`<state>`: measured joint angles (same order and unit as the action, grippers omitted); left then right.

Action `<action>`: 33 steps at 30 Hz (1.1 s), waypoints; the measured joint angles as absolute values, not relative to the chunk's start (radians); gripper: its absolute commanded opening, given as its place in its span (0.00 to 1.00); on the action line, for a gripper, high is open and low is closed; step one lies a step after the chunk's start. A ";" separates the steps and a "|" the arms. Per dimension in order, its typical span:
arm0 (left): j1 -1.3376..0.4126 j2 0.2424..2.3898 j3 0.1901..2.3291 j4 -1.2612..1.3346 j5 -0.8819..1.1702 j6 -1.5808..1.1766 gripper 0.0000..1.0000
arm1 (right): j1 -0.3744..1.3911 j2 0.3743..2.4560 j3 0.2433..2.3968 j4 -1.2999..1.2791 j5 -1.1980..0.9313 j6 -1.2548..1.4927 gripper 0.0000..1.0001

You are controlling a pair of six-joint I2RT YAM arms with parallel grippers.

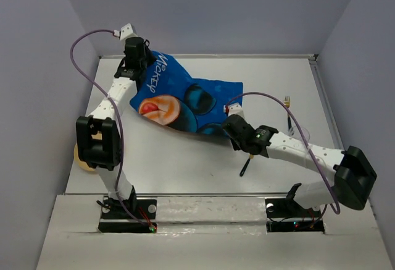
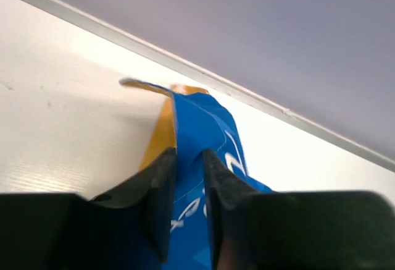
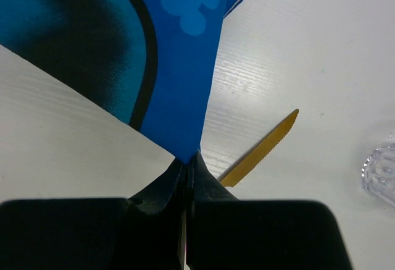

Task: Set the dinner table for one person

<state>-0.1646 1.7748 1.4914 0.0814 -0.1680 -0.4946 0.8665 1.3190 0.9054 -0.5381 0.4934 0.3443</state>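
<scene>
Left end effector (image 2: 188, 157) releases and right end effector (image 3: 187, 160) pinches one placemat (image 1: 185, 94); one knife (image 3: 262, 149) nearby.

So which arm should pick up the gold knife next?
Probably right. It pinches the placemat, but the knife lies beside the right gripper, away from the left gripper at the far edge.

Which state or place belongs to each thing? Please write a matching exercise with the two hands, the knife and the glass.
Things: 1 left hand; 2 right hand; 3 knife; 4 glass.
States: A clear, beside the knife; B gold blade, flat on the dinner table; C shut on a placemat corner near the knife; D letting go of the placemat near the far rim.
Pairs: 1-D; 2-C; 3-B; 4-A.
</scene>
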 measured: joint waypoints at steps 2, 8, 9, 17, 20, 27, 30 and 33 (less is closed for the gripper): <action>-0.166 1.749 1.502 0.048 -0.203 -0.461 0.82 | 0.892 1.353 0.922 -0.556 0.514 0.348 0.00; -0.166 1.583 1.214 0.037 -0.238 -0.449 0.99 | 0.905 1.404 0.941 -0.593 0.575 0.374 0.00; -0.166 1.552 1.162 0.036 -0.241 -0.459 0.99 | 0.905 1.400 0.941 -0.595 0.580 0.376 0.00; -0.135 1.153 0.714 0.092 -0.226 -0.575 0.83 | 0.905 1.375 0.940 -0.596 0.638 0.394 0.66; -0.126 0.993 0.540 0.086 -0.224 -0.613 0.58 | 0.905 1.354 0.934 -0.598 0.652 0.404 0.70; -0.097 0.921 0.419 0.031 -0.270 -0.703 0.56 | 0.905 1.159 0.899 -0.574 0.585 0.415 0.70; -0.076 0.997 0.419 0.052 -0.283 -0.740 0.56 | 0.905 1.105 0.883 -0.538 0.539 0.419 0.70; -0.063 1.077 0.419 0.070 -0.296 -0.763 0.56 | 0.905 1.093 0.851 -0.498 0.497 0.430 0.70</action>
